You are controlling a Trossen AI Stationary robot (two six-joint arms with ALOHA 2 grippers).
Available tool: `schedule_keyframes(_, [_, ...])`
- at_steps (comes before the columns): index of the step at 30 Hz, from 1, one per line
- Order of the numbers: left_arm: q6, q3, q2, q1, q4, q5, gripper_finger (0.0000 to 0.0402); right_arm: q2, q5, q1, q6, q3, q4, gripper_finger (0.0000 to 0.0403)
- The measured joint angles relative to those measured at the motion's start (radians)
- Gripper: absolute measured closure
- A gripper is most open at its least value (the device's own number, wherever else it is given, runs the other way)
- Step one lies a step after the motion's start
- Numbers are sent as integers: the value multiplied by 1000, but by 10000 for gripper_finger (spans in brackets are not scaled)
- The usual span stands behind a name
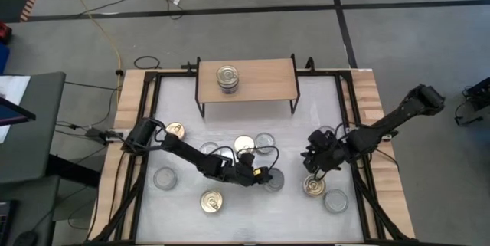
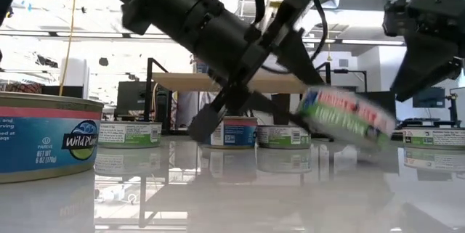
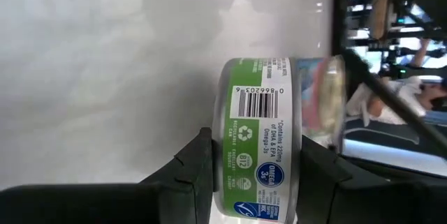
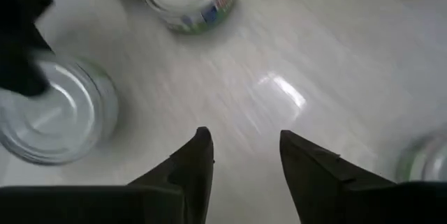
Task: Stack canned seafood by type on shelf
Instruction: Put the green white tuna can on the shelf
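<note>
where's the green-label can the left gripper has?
High view: green-label can sits clamped in the left gripper at table centre, near a gold-lid can.

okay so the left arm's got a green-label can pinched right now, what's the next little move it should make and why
Probably lift it and carry it toward the shelf. The left gripper is shut on the green-label can, which the low view shows tilted just off the table. The shelf holds only one stack of cans, with bare board beside it.
</note>
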Motion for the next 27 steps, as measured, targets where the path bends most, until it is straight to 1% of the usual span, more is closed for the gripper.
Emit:
schedule_keyframes(2, [32, 0, -23, 11, -1, 3, 272, 12, -5, 6, 33, 0, -44, 212])
schedule_keyframes(6, [94, 0, -68, 27, -26, 3, 272, 17, -64, 7, 86, -3, -218, 224])
schedule_keyframes(7, [109, 0, -79, 31, -33, 3, 272, 6, -75, 7, 96, -13, -236, 226])
schedule_keyframes(9, [130, 0, -103, 36, -46, 4, 272, -43, -85, 7, 125, -51, -233, 228])
schedule_keyframes(11, [150, 1, -126, 40, -54, 3, 272, -118, -86, 3, 142, -102, -182, 228])
schedule_keyframes(13, [171, 2, -142, 44, -60, 2, 272, -213, -90, -10, 113, -172, -41, 228])
schedule_keyframes(17, [201, 2, -164, 55, -61, 2, 272, -421, -94, -57, -20, -351, 406, 228])
schedule_keyframes(19, [203, 2, -168, 61, -60, 1, 272, -494, -112, -90, -69, -443, 642, 228])
schedule_keyframes(21, [203, 2, -168, 64, -53, 1, 272, -538, -116, -115, -75, -515, 813, 228])
schedule_keyframes(24, [210, 2, -168, 68, -20, 3, 272, -567, -116, -141, -17, -571, 950, 228])
schedule_keyframes(27, [236, 3, -168, 72, 28, 17, 272, -564, -116, -152, 6, -569, 972, 228])
